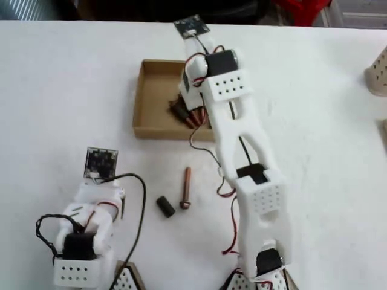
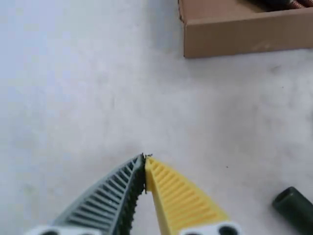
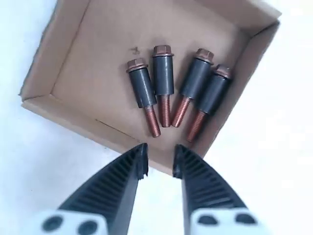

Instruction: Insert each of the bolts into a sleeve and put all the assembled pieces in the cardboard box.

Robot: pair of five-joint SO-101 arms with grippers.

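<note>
My right pincer [image 3: 160, 164] hangs slightly parted and empty over the cardboard box [image 3: 93, 54] rim, with four sleeved bolts [image 3: 164, 78] lying just ahead of its tips. My left pincer [image 2: 145, 160] is closed on nothing; a loose sleeve [image 2: 295, 208] and a bare bolt [image 1: 186, 187] lie off to its side.

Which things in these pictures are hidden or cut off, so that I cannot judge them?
- High view: the right arm covers a corner of the cardboard box, so the assembled pieces cannot be counted there.
- Left wrist view: the picture's edge cuts off the black sleeve.
</note>
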